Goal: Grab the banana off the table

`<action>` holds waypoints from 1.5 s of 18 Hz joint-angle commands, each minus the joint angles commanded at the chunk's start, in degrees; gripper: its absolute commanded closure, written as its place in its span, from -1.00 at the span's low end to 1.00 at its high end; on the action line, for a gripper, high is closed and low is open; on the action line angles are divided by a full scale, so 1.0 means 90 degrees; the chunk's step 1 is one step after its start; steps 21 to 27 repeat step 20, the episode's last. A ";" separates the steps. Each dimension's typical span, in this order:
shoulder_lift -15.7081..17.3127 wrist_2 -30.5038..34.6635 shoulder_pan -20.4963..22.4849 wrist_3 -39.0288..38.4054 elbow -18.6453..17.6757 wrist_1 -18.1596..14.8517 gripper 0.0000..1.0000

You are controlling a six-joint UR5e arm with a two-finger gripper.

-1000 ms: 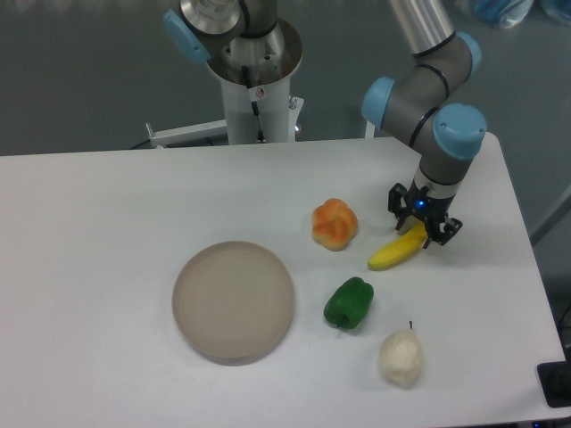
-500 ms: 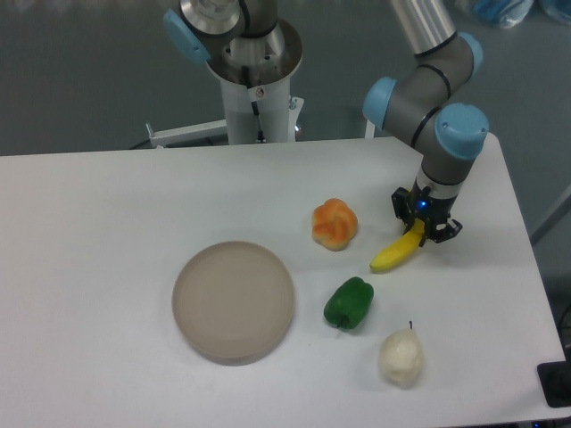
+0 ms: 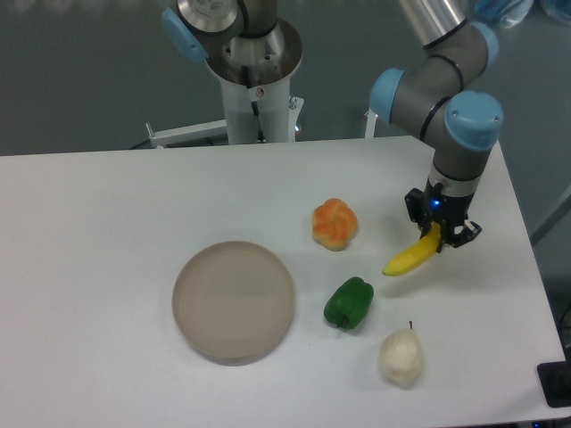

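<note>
The yellow banana (image 3: pixel 410 259) hangs tilted in my gripper (image 3: pixel 436 235), its upper end pinched between the black fingers and its lower tip pointing down-left. It appears lifted just off the white table (image 3: pixel 107 214), right of centre. The gripper is shut on the banana's upper end, below the arm's blue-capped wrist.
An orange lumpy fruit (image 3: pixel 335 224) lies left of the banana. A green pepper (image 3: pixel 349 303) and a pale pear (image 3: pixel 401 358) sit below it. A round beige-grey plate (image 3: pixel 233 301) rests left of the pepper. The table's right edge runs close beside the gripper.
The gripper closed on the banana's upper end and has moved to the right and slightly up, carrying the banana with it away from the orange fruit.
</note>
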 joint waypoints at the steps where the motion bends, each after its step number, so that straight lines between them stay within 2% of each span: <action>1: 0.0010 -0.0029 0.0000 -0.0010 0.0088 -0.0030 0.51; 5: -0.0009 -0.0039 -0.0117 -0.0097 0.0410 -0.0049 0.50; 11: -0.0088 0.0000 -0.0273 -0.0391 0.0665 -0.0049 0.50; 27: -0.0097 0.0000 -0.0283 -0.0391 0.0743 -0.0040 0.50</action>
